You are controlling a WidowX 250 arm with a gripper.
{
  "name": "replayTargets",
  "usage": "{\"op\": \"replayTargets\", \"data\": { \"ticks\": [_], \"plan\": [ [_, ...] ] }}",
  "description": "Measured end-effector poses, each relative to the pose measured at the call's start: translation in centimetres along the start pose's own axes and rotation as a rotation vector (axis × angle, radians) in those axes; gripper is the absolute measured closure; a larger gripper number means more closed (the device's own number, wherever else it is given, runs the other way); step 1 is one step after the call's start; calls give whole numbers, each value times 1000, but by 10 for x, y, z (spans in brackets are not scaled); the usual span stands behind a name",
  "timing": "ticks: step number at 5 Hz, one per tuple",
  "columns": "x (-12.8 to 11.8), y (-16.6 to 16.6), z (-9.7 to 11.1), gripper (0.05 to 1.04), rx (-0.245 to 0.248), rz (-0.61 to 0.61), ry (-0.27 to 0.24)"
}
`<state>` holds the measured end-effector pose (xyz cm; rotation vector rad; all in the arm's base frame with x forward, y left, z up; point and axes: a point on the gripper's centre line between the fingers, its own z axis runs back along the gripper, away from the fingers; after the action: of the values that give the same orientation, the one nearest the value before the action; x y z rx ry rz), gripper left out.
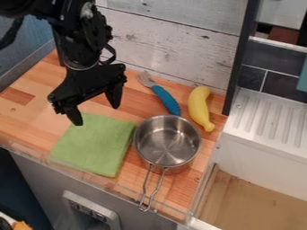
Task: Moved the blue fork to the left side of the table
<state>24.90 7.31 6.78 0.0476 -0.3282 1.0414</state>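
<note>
At the lower left, an orange thing (21,225) is cut off by the bottom edge. The black gripper (96,114) hangs with its fingers spread apart and nothing between them, one tip hiding a bit of the green cloth's (96,144) far edge. Right of it, the blue fork (165,99) lies near the plank wall (168,38), its pale tines hard to make out; whether its handle end touches the metal pot (168,143) is unclear. The yellow banana (199,107) lies just beside the fork.
</note>
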Motion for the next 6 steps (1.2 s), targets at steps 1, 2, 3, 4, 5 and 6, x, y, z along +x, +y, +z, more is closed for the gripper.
{"op": "replayTargets", "data": {
  "ticks": [1, 2, 3, 4, 5, 6],
  "plan": [
    [-4, 2, -6, 83, 19, 6, 21],
    [-3, -15, -10, 83, 29, 24, 43],
    [2, -25, -17, 83, 39, 41, 61],
    [5, -48, -25, 83, 21, 53, 101],
    [5, -70, -31, 83, 0, 73, 127],
    [4, -85, -36, 83, 3, 57, 131]
  ]
}}
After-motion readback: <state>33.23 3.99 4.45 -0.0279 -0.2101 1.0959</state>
